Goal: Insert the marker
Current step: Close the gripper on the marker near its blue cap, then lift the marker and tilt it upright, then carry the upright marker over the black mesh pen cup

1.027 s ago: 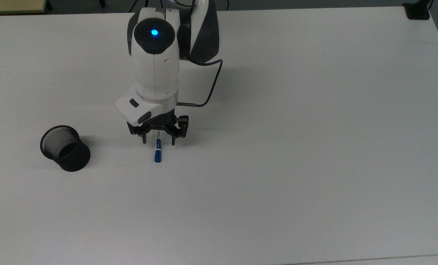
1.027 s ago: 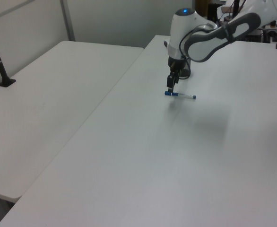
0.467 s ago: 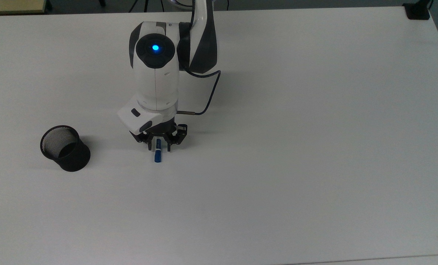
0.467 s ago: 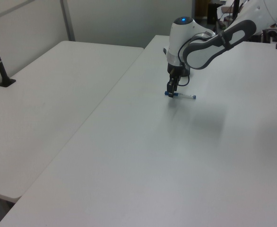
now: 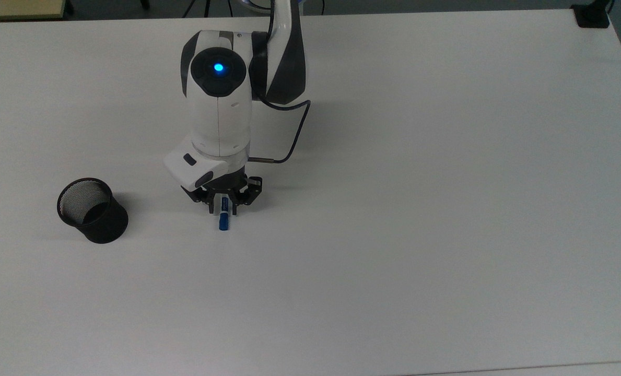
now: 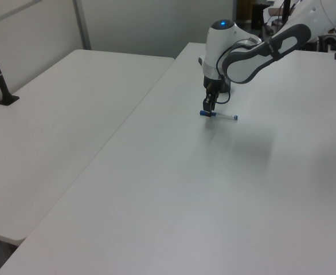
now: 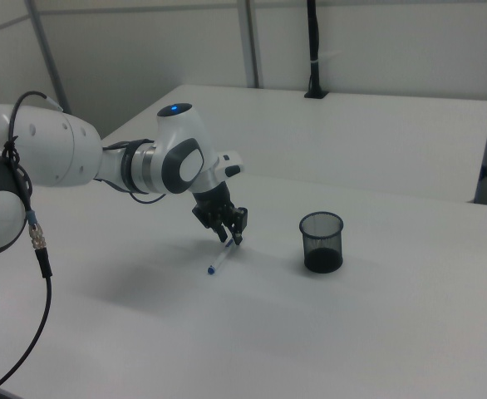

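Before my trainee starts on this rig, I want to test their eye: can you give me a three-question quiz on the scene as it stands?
1. True or false: the marker is already in the cup.
2. In the top view, where is the cup from the pincer? A) its left B) its right C) directly under it
3. Which end of the marker sticks out past the pincer in the top view?

Key
1. False; it lies on the table, pincer shut round it.
2. A
3. The blue cap end.

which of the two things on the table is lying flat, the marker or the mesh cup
The marker, lying flat under the gripper; the black mesh cup stands upright, mouth up.
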Controlling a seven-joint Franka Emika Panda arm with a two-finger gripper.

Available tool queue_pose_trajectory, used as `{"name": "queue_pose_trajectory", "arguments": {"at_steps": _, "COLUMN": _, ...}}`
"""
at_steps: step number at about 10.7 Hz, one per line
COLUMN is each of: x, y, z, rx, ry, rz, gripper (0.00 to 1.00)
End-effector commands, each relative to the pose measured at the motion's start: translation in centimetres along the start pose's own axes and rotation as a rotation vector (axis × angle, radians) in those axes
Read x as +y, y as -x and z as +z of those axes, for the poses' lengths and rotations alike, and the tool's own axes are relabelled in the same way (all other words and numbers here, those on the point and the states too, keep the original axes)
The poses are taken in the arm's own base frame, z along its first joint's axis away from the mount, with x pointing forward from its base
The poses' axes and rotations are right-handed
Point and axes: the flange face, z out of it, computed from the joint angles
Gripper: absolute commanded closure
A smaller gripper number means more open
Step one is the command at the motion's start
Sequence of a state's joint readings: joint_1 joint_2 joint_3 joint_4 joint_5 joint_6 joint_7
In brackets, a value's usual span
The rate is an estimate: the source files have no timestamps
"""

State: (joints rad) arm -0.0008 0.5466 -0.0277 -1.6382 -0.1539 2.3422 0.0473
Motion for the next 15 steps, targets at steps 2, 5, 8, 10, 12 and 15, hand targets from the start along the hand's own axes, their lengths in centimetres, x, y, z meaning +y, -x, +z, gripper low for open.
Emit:
{"name": "queue_pose_trajectory", "arguments": {"at_steps": 2, "x": 0.0, "y": -0.1, "z": 0.8, "rx": 0.01, "ry": 0.012, "rz": -0.026, "gripper": 0.56}}
{"name": "queue_pose_trajectory", "arguments": {"at_steps": 5, "x": 0.1, "y": 0.0, "z": 1.1, "rx": 0.005, "ry": 0.01, "rz": -0.022, "gripper": 0.78}}
{"name": "queue_pose_trajectory", "arguments": {"at_steps": 8, "x": 0.6, "y": -0.1, "z": 1.0, "rx": 0.007, "ry": 0.012, "rz": -0.016, "gripper": 1.0}}
{"name": "queue_pose_trajectory", "arguments": {"at_steps": 10, "x": 1.1, "y": -0.7, "z": -0.1, "rx": 0.029, "ry": 0.01, "rz": -0.003, "gripper": 1.0}}
{"name": "queue_pose_trajectory", "arguments": {"at_steps": 12, "x": 3.2, "y": -2.1, "z": -3.5, "rx": 0.094, "ry": 0.017, "rz": 0.033, "gripper": 1.0}}
{"name": "queue_pose_trajectory", "arguments": {"at_steps": 15, "x": 7.9, "y": -3.2, "z": -8.5, "rx": 0.182, "ry": 0.039, "rz": 0.118, "gripper": 1.0}}
